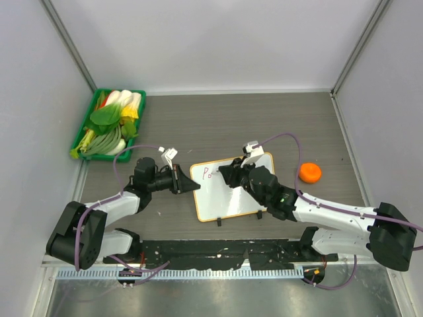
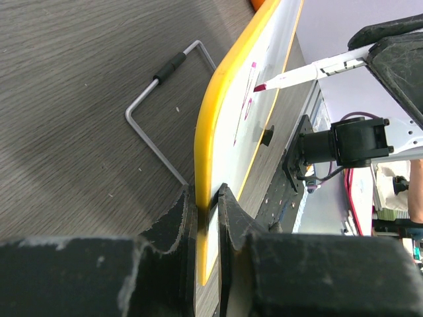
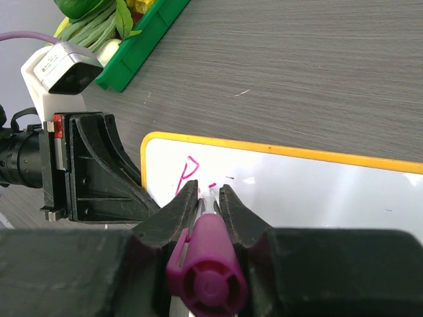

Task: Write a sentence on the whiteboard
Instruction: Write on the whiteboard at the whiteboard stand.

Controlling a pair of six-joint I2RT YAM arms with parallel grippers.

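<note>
The whiteboard (image 1: 228,198), white with an orange frame, stands mid-table on its black clip feet. My left gripper (image 1: 188,185) is shut on its left edge; the left wrist view shows the jaws (image 2: 206,195) pinching the frame (image 2: 210,119). My right gripper (image 1: 232,175) is shut on a purple-capped marker (image 3: 206,271), whose tip touches the board's upper left. Of the sentence (image 3: 187,173) only a pink "P" and an "o" beside it show. In the left wrist view the marker (image 2: 297,77) meets the board at the pink letters (image 2: 248,99).
A green tray of vegetables (image 1: 109,122) sits at the back left. An orange (image 1: 310,172) lies right of the board. A bent wire stand (image 2: 155,99) lies on the table behind the board. Grey walls enclose three sides.
</note>
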